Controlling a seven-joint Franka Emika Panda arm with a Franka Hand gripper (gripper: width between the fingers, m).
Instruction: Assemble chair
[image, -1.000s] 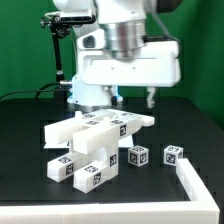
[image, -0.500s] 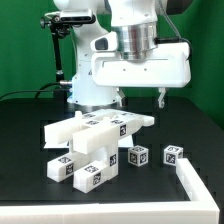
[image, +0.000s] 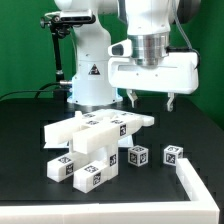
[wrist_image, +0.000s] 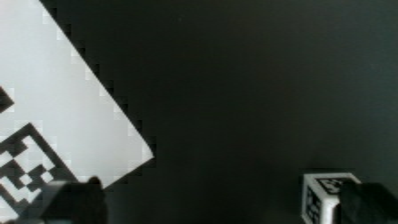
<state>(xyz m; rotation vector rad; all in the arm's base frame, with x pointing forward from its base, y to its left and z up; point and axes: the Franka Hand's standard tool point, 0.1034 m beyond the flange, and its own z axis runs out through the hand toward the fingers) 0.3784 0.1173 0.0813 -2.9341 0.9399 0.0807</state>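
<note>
Hanging clear of the chair pieces (image: 95, 140), the end effector (image: 151, 100) spreads wide.

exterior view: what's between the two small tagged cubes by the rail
Only bare black table, seen in the exterior view: the cube on that view's left and the cube on its right stand apart, not touching.

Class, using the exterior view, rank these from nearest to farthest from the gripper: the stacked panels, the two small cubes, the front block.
1. The stacked panels, below the open gripper, toward the exterior view's left.
2. The left cube and right cube, further forward: too close to call.
3. The front block, at the pile's front, exterior view's left.
</note>
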